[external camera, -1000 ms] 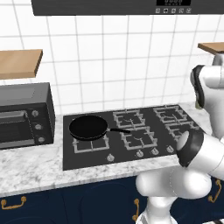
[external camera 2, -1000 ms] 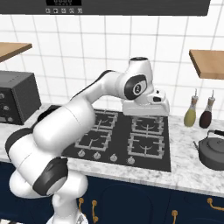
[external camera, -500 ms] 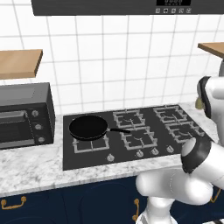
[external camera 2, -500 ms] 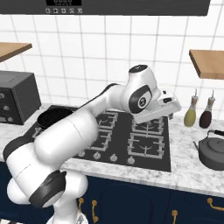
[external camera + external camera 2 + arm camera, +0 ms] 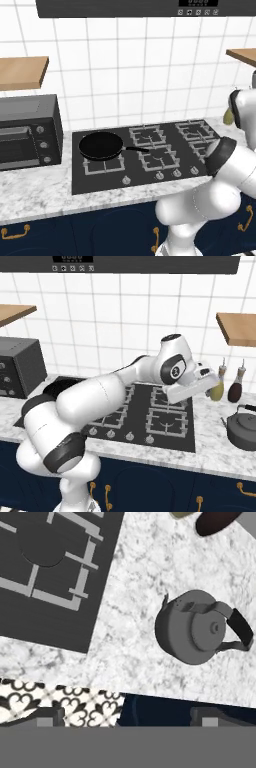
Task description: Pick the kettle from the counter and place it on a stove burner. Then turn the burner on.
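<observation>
Hand view frames the gripper (image 5: 126,717) looking down past its two dark fingertips (image 5: 49,717), which are spread to full width with nothing held between them. Ahead of the fingertips and off to one side in that view, the kettle (image 5: 196,633) is seen from above, standing upright on the counter (image 5: 130,637), well apart from the gripper and not touched by it. Its black arched handle runs across the lid, with the short spout on the side toward the cooktop; a grasp is judged to call for the jaws being set across that handle line. From the right base view the gripper (image 5: 209,376) is seen above the cooktop's right edge, and the kettle (image 5: 243,428) lies further right and lower, near the counter's (image 5: 210,453) front edge, so the coming move is judged to be rightward and down. A stove burner (image 5: 167,421) stands free just left of it. No brand, label or legible writing can be made out; the hood display is too small to read.
</observation>
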